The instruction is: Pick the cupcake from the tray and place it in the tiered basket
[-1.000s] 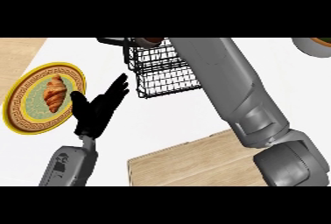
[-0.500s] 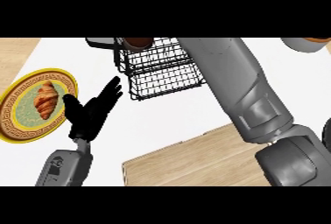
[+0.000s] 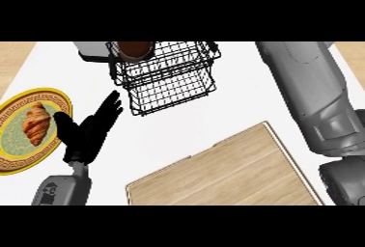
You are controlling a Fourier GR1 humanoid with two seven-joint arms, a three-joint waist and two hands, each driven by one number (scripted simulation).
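Cupcake (image 3: 134,48) sits at the basket (image 3: 171,77) top rim, probably inside its upper tier. Placing looks nearly done. Left hand (image 3: 89,132) rests open, empty, left of basket. Right hand hidden; next, withdraw it clear.

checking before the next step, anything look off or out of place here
Nothing is spilled or damaged. One oddity: the wooden tray shows no cupcake, while a brown object already sits in the top of the wire tiered basket. The croissant lies on its plate, and the left hand rests open.
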